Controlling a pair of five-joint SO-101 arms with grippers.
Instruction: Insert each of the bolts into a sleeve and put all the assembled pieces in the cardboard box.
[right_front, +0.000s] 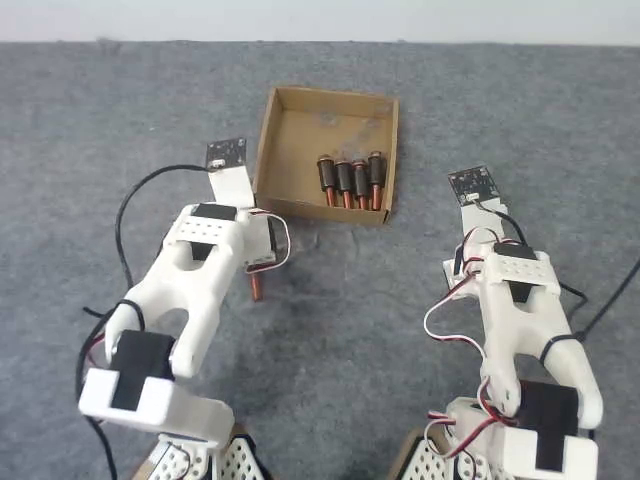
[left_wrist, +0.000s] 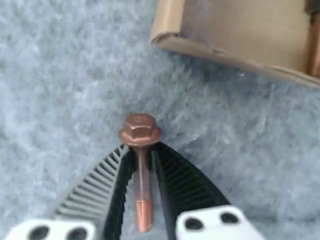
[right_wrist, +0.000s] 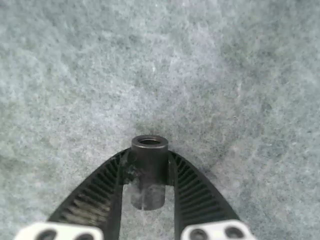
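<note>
Progress, left to right: one copper-coloured hex-head metal bolt (left_wrist: 141, 175) is not yet sleeved and is pinched in the left claw (left_wrist: 140, 150). Four bolt-and-sleeve assemblies (right_front: 350, 181) lie side by side in the open brown cardboard box (right_front: 266, 145), against its near wall. One short black cylindrical sleeve (right_wrist: 148, 172), its bore unfilled, is clamped in the right claw (right_wrist: 149, 155). Judgement: four pieces are done; a fifth remains to be mated and boxed. Left claw: clenched on the bolt's shank. The hex head juts just past the fingertips, and the threaded end runs back between the ribbed black fingers (left_wrist: 107, 175) toward the wrist. A corner of the box lies ahead of this claw and off to one side, near but not touching. Right claw: clenched around the sleeve's middle. The sleeve's open mouth stands proud of the tips, pointing away from the wrist, over the grey felt tabletop (right_front: 350, 300). The two claws are well apart, so bolt tip and sleeve mouth probably need lining up first.
</note>
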